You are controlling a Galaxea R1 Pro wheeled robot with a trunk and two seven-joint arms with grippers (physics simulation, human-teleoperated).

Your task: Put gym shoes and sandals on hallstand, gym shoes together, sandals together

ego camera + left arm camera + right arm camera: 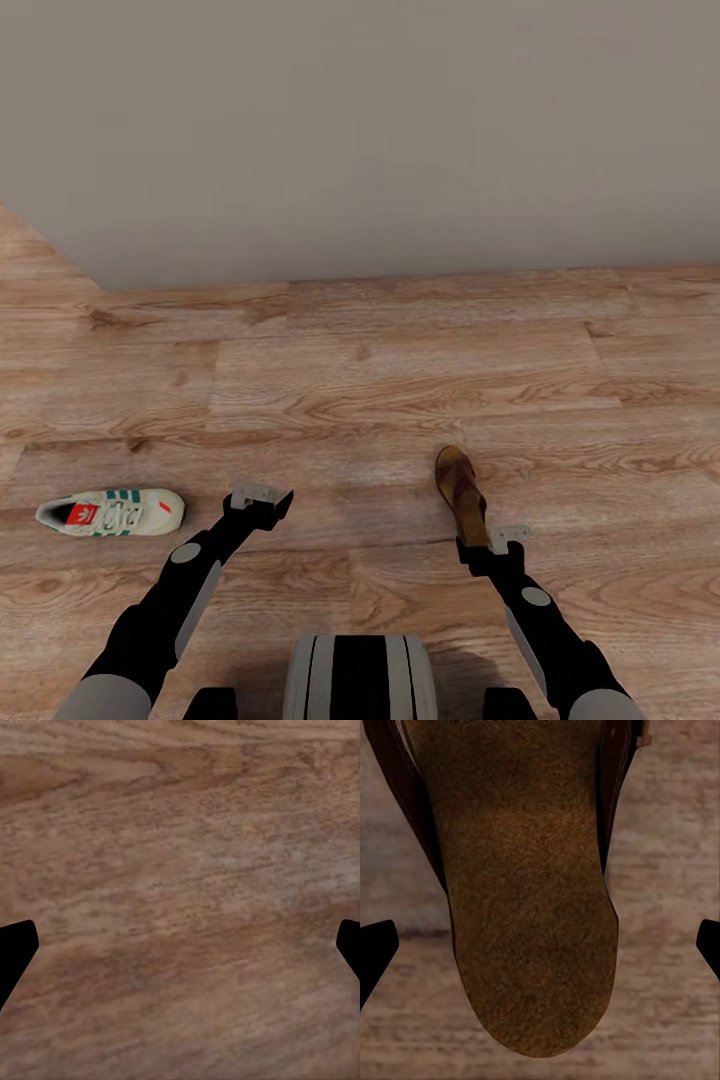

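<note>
Wood-plank corridor floor (400, 380) met a grey wall (360, 130). One gym shoe (112, 512) lay beside the left gripper (262, 497), fingers apart; one sandal (461, 494) lay beneath the spread right gripper (495, 545), unclamped.

Head view high, downward; wrist views close above floor (180, 870).

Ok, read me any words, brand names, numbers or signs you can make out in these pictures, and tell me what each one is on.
No text can be read.
The gym shoe has a red tongue patch with a white mark on it, too small and blurred to read.
The sandal footbed, seen close in the right wrist view, bears no lettering that shows.
The corridor floor and the wall carry no signs.
</note>
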